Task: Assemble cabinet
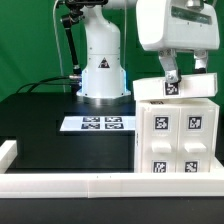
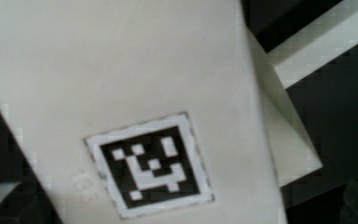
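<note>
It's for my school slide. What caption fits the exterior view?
Robot gripper at the top of the white cabinet on a black table.

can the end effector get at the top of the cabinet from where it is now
Probably yes: the end effector hangs right over the top of the cabinet, and nothing shows between them.

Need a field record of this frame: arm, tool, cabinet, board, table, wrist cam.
arm: white, base at back of table
tool: right down at the cabinet's top; open
cabinet: white, blocky, tagged, at the exterior view's right
marker board: flat on table, in front of arm base
table: black, white rail along near edge
wrist cam: close white panel bearing one tag
</note>
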Controlling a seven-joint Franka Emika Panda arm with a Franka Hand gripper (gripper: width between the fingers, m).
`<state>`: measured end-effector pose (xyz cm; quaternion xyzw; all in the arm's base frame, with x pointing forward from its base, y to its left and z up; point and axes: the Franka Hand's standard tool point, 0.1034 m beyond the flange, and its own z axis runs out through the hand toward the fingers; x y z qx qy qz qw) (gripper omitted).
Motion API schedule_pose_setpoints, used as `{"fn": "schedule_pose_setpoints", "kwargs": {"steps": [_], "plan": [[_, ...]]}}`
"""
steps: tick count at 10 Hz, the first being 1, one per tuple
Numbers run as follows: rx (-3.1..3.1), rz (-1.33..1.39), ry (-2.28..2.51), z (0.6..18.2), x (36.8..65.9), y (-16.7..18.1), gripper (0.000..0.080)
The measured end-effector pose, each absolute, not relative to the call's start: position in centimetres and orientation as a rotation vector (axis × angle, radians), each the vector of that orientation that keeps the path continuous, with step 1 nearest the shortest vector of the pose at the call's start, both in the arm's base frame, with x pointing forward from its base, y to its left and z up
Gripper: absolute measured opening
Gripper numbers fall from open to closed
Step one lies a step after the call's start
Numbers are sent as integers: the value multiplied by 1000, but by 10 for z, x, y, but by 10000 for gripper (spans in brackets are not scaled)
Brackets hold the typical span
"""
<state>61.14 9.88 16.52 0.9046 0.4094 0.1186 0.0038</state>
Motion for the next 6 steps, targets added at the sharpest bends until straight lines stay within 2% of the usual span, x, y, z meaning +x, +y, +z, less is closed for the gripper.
{"fn": "schedule_pose_setpoints", "kwargs": {"steps": [3,5,6], "plan": [[2845,358,1268,159,611,92,797],[2845,358,1267,158,611,91,557],[2846,358,1266,158,611,91,557]]}}
